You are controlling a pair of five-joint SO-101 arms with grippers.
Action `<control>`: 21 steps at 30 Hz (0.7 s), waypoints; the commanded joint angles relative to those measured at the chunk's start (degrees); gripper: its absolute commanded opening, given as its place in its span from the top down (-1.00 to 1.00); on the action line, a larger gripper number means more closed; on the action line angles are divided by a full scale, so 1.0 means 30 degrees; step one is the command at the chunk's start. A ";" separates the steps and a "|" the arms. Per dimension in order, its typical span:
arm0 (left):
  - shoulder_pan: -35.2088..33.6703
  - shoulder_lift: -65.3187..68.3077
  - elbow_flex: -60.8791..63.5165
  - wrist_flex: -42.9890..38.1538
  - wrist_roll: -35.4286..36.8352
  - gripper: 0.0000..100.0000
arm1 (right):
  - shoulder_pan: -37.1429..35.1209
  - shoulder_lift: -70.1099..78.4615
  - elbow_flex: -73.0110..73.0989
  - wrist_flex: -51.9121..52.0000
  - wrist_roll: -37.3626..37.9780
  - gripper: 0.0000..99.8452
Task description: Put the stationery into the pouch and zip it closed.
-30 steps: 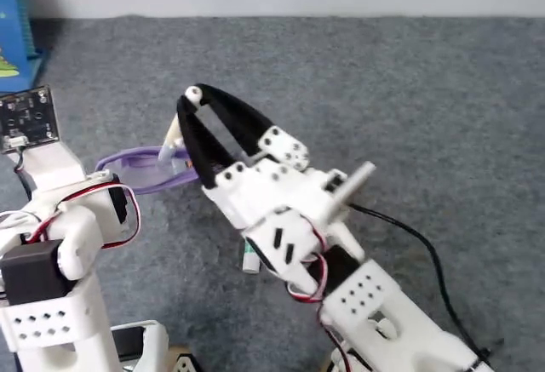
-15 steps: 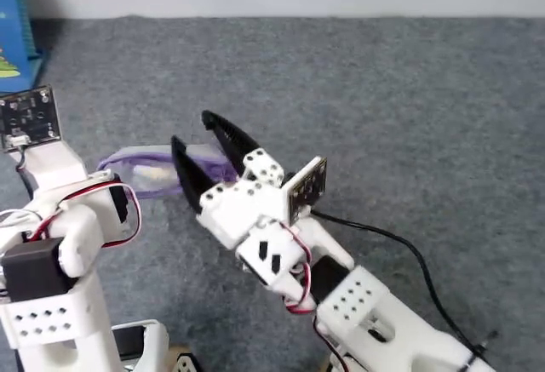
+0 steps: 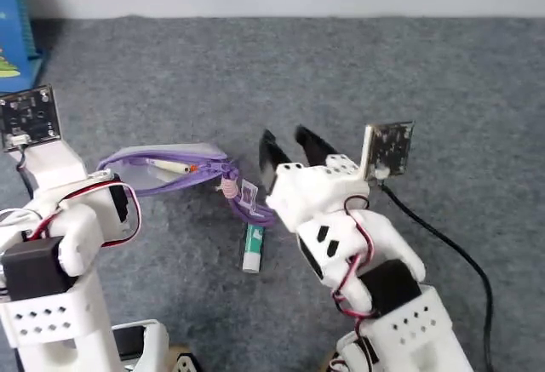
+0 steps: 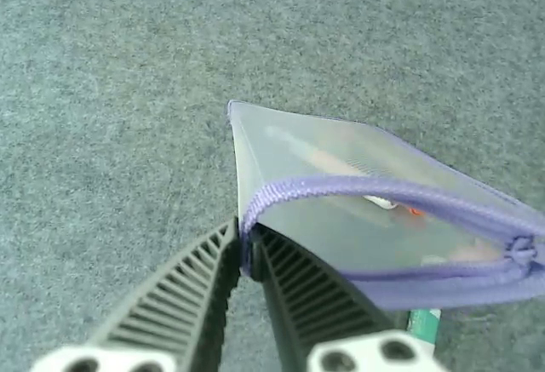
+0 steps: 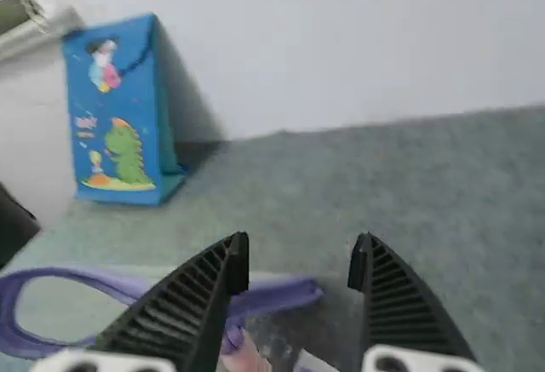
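L gripper (image 4: 247,251) pinched shut on one corner of the pouch (image 4: 358,193), arm low beside it. R gripper (image 3: 283,138) empty, jaws apart, just beside pouch's zip end. 1 pouch, unzipped. 1 pen (image 3: 170,167) inside pouch. 1 green & white tube (image 3: 253,247) outside, near zip end.

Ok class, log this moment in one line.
left gripper shut on pouch edge | right gripper open, empty | pen in pouch | glue stick on mat | pouch unzipped
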State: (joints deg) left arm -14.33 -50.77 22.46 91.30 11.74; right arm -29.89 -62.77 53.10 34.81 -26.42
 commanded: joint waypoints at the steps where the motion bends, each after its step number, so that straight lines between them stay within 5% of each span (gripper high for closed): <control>1: -0.0117 0.0117 -0.0103 -0.0234 0.0059 0.98 | 0.0777 0.1626 -0.1201 0.1802 -0.0293 0.63; 8: -0.0147 0.0117 0.0073 -0.0234 0.0059 0.98 | 0.0747 0.8484 -0.1289 0.2857 -0.0615 0.63; 14: -0.0147 0.0117 0.0073 -0.0234 0.0059 0.98 | 0.0630 1.4168 -0.1289 -0.1099 -0.1407 0.63; 21: -0.0147 0.0117 0.0073 -0.0234 0.0059 0.98 | -0.1890 1.6190 -0.1319 -0.1304 -0.1436 0.63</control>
State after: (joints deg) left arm -14.33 -51.03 22.99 91.30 11.74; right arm -32.44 -14.33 53.01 30.33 -30.20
